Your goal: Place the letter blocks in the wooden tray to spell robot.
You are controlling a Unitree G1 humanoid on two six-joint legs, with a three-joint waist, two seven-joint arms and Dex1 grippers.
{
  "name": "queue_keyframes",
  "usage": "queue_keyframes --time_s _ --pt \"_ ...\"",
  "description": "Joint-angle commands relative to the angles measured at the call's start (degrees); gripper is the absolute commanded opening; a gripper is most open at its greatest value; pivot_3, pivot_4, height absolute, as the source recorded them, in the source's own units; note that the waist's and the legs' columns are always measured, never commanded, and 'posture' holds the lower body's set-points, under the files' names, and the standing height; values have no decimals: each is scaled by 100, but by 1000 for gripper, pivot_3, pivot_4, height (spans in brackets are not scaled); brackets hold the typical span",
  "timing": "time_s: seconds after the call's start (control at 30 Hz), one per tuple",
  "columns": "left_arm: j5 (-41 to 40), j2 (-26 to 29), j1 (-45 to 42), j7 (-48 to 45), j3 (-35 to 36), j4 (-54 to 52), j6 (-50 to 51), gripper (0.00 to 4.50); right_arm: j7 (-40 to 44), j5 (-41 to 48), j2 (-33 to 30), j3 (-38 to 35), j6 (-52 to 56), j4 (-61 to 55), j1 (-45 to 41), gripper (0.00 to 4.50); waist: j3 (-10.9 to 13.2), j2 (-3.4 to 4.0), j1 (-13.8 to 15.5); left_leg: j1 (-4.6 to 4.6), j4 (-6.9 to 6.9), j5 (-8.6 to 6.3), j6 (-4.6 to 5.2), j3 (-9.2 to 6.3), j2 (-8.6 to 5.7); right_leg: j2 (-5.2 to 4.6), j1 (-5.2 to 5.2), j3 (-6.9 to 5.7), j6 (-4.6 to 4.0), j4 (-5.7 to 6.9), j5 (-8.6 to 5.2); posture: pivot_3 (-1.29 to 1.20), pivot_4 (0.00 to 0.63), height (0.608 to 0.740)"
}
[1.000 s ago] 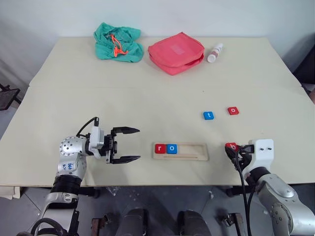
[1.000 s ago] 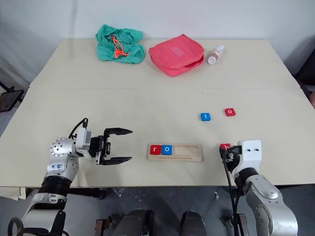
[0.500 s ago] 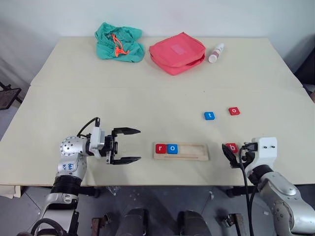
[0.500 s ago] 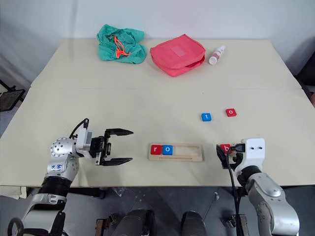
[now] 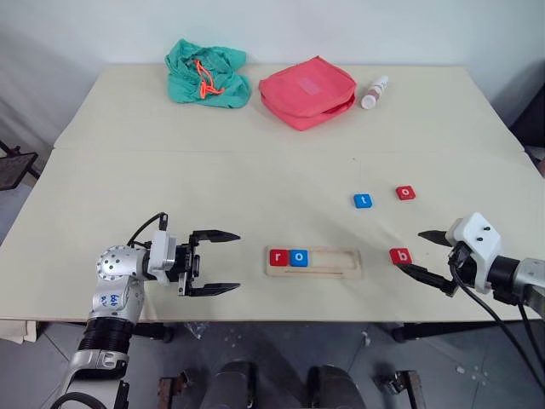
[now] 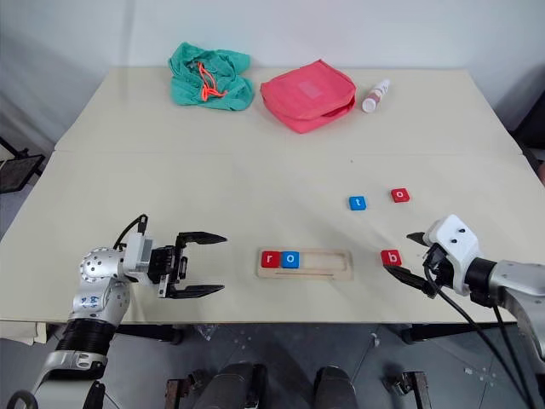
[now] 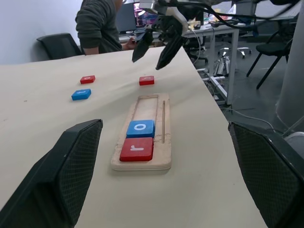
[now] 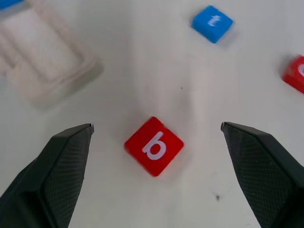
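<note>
Low and right of centre in the left eye view, the red b block (image 5: 400, 256) lies flat on the table (image 5: 213, 179), just left of the right gripper (image 5: 433, 262), whose two black fingers stand spread wide and hold nothing; the block sits with its near edge at the lower fingertip, to the right of the wooden tray (image 5: 312, 262). That tray runs left to right across the lower middle of the frame, with the red r block (image 5: 278, 257) and the blue o block (image 5: 298, 257) side by side at its left end and the rest of its length bare. Above and right of the tray, the blue t block (image 5: 363, 201) and a second red block (image 5: 406, 192) rest well apart from it. At lower left the left gripper (image 5: 213, 263) is also spread and empty, pointing toward the tray's filled end. Seen from the left wrist view, the tray stretches away up the middle of the frame with r nearest, o behind it, and the b block beyond its far end, under the right gripper in the upper middle. Centred in the right wrist view, the b block lies turned cornerwise between the two open fingers, the tray's bare end at upper left. By my judgement the right arm is far the nearer for the b, which must travel left into the slot beside o
</note>
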Motion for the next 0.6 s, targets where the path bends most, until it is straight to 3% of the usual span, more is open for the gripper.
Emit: queue_keyframes --time_s 0.03,0.23,0.4,0.5,0.6 --pt "-92 85 140 -30 98 -344 -25 4500 925 -626 -399 709 -919 1079 -761 4487 1 0 -14 0 1 0 1 3 -3 -3 0 1 0 -2 0 0 150 740" --pt "-91 112 341 132 159 -607 19 4500 1480 -1257 -240 1436 -1908 2466 -1967 4487 2 -1 -9 -5 2 0 1 -3 1 -3 0 -8 0 -6 0 0 150 740" --pt "-87 132 526 297 189 -827 49 4500 1731 -1558 -139 1791 -2337 3016 -2333 4487 2 -2 -6 -7 4 0 1 -10 1 -3 3 -18 0 -7 0 0 150 740" --pt "-88 144 574 340 185 -887 62 4500 1837 -1643 -123 1873 -2545 3205 -2423 3895 1 -3 0 -5 9 0 0 -13 1 -3 9 -22 0 -8 0 0 150 740" --pt "-75 142 586 373 173 -906 66 4500 1889 -1667 -112 1914 -2584 3294 -2498 2928 0 -5 0 -4 14 0 1 -15 1 -3 16 -23 0 -9 0 0 150 740"
